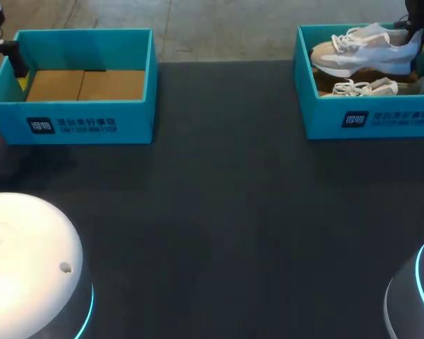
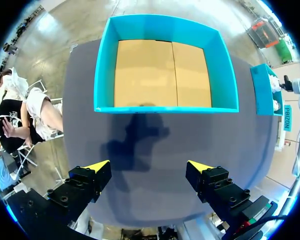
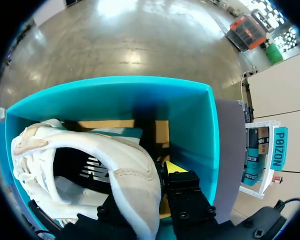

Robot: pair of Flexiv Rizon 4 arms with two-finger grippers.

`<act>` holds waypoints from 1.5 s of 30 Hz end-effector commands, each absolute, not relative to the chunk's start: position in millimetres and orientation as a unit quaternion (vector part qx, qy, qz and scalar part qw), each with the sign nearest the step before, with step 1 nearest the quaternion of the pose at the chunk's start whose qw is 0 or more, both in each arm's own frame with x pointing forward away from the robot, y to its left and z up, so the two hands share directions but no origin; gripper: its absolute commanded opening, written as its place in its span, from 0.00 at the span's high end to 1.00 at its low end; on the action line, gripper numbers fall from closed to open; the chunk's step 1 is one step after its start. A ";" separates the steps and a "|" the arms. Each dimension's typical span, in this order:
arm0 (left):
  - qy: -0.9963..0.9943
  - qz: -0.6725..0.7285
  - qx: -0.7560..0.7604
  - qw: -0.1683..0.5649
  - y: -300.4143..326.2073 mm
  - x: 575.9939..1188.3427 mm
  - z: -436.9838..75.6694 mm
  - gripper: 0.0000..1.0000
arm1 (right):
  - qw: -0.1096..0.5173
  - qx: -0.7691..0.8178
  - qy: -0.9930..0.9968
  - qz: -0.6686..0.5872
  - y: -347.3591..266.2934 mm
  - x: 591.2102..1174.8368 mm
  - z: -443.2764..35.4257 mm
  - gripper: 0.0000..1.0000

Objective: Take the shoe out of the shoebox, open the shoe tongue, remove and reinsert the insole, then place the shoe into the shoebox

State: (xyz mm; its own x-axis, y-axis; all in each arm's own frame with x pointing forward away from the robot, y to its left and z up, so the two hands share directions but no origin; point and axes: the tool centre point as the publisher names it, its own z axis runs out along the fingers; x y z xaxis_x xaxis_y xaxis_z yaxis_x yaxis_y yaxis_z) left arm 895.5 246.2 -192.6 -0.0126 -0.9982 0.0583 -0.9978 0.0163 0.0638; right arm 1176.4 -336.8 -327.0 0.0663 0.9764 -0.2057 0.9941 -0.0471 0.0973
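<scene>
Grips the shoe (image 1: 364, 48) by the heel with the right gripper (image 3: 155, 175), fingers closed on the heel wall. Holds it raised over the right box (image 1: 367, 116), sole down. Has a second shoe (image 1: 371, 87) lying inside the right box, under the raised one. Shows the left box (image 1: 85, 123) well apart from the right box, across the table (image 1: 219, 212). Holds the left gripper (image 2: 149, 166) near the left box, fingers spread wide, touching nothing.
</scene>
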 end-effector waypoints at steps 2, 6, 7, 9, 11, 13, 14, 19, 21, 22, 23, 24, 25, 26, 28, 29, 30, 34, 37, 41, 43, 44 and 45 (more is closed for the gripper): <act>-0.711 -0.002 0.702 0.042 245.8 894.2 -192.5 0.00 | 0.105 0.723 0.681 -0.048 -334.8 1182.9 -333.9 1.00; -0.711 -0.002 0.702 0.042 245.8 894.2 -192.5 0.00 | 0.102 0.723 0.681 -0.049 -333.8 1182.3 -339.0 1.00; -0.711 -0.002 0.702 0.042 245.8 894.2 -192.5 0.00 | 0.102 0.723 0.681 -0.049 -333.5 1182.2 -339.8 1.00; -0.711 -0.002 0.702 0.042 245.8 894.2 -192.5 0.00 | 0.101 0.723 0.682 -0.051 -332.7 1181.8 -343.4 1.00; -0.711 -0.002 0.702 0.042 245.8 894.2 -192.5 0.00 | 0.099 0.723 0.681 -0.051 -332.3 1180.9 -346.2 1.00; -0.711 -0.002 0.702 0.042 245.8 894.2 -192.5 0.00 | 0.098 0.723 0.681 -0.052 -332.2 1180.1 -348.9 1.00; -0.711 -0.002 0.702 0.042 245.8 894.2 -192.5 0.00 | 0.095 0.724 0.681 -0.053 -332.5 1179.5 -350.9 1.00; -0.711 -0.002 0.702 0.042 245.8 894.2 -192.5 0.00 | 0.092 0.725 0.680 -0.052 -333.8 1176.6 -355.7 1.00; -0.711 -0.002 0.702 0.042 245.8 894.2 -192.5 0.00 | 0.090 0.725 0.680 -0.054 -334.9 1176.0 -358.4 1.00; -0.711 -0.002 0.702 0.042 245.8 894.2 -192.5 0.00 | 0.088 0.726 0.680 -0.053 -335.7 1175.7 -359.7 1.00; -0.711 -0.002 0.702 0.042 245.8 894.2 -192.5 0.00 | 0.087 0.726 0.680 -0.053 -336.3 1175.6 -360.8 1.00; -0.711 -0.002 0.702 0.042 245.8 894.2 -192.5 0.00 | 0.087 0.726 0.680 -0.053 -336.7 1175.4 -361.8 1.00; -0.711 -0.002 0.702 0.042 245.8 894.2 -192.5 0.00 | 0.085 0.726 0.680 -0.052 -336.9 1175.4 -362.7 1.00; -0.711 -0.002 0.702 0.042 245.8 894.2 -192.5 0.00 | 0.085 0.726 0.680 -0.052 -336.9 1175.4 -363.7 1.00; -0.711 -0.002 0.702 0.042 245.8 894.2 -192.5 0.00 | 0.083 0.726 0.681 -0.050 -335.9 1175.7 -366.1 1.00; -0.711 -0.002 0.702 0.042 245.8 894.2 -192.5 0.00 | 0.083 0.726 0.681 -0.050 -335.4 1175.8 -367.3 1.00; -0.711 -0.002 0.702 0.042 245.8 894.2 -192.5 0.00 | 0.079 0.725 0.682 -0.048 -335.1 1175.9 -369.9 1.00; -0.711 -0.002 0.702 0.042 245.8 894.2 -192.5 0.00 | 0.073 0.725 0.683 -0.048 -335.4 1175.4 -378.6 1.00; -0.711 -0.002 0.702 0.042 245.8 894.2 -192.5 0.00 | 0.066 0.724 0.684 -0.047 -335.1 1174.8 -383.3 1.00; -0.711 -0.002 0.702 0.042 245.8 894.2 -192.5 0.00 | 0.062 0.724 0.686 -0.046 -334.8 1173.4 -387.9 1.00; -0.711 -0.002 0.702 0.042 245.8 894.2 -192.5 0.00 | 0.061 0.724 0.686 -0.046 -335.7 1173.2 -389.4 1.00; -0.711 -0.002 0.702 0.042 245.8 894.2 -192.5 0.00 | 0.060 0.724 0.685 -0.046 -336.1 1173.1 -389.8 1.00; -0.711 -0.002 0.702 0.042 245.8 894.2 -192.5 0.00 | 0.060 0.725 0.685 -0.046 -336.5 1172.9 -390.1 1.00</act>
